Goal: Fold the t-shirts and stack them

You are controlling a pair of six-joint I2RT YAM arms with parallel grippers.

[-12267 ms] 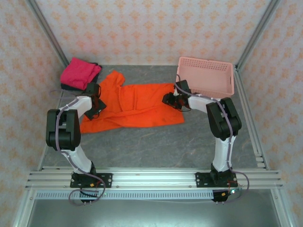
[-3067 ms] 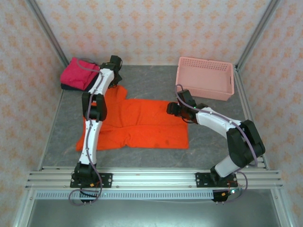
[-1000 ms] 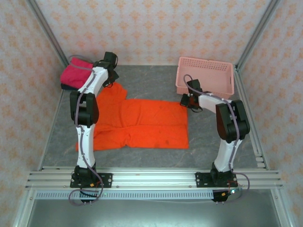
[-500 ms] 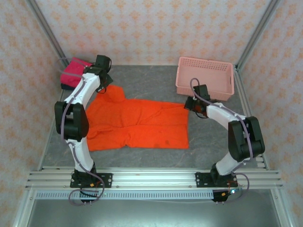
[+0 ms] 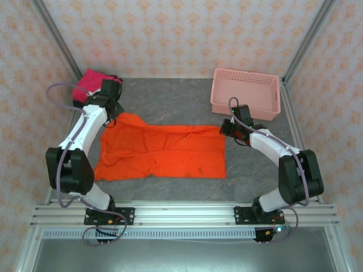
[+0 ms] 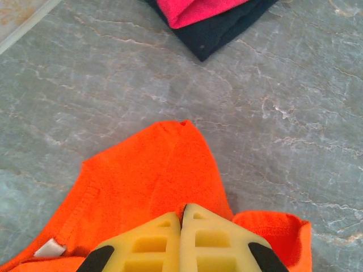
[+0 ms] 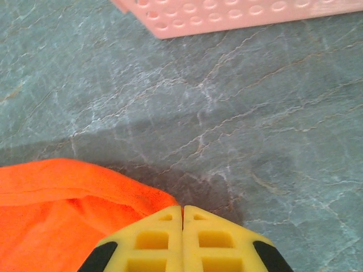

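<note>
The bright orange t-shirt [image 5: 161, 150] is spread across the middle of the table, its far edge held up. My left gripper [image 5: 111, 115] is shut on its far left part, and in the left wrist view the yellow fingers [image 6: 153, 243] pinch the orange cloth [image 6: 153, 170]. At the shirt's far right corner my right gripper [image 5: 224, 129] is shut on the cloth, whose orange edge [image 7: 62, 192] runs in between the fingertips. The magenta-pink t-shirt [image 5: 91, 83] sits folded in the far left corner, on top of the navy-black one [image 6: 227, 31].
The pink lattice basket [image 5: 247, 90] stands at the back right, just beyond my right gripper, with its rim [image 7: 238, 14] close ahead. Grey marbled table [image 5: 181, 102] lies bare between the shirt and the back wall. Aluminium rails run along the near edge.
Both grippers have risen. The left one rose further, pulling the orange shirt's far left part with it; the far edge is now straighter.
</note>
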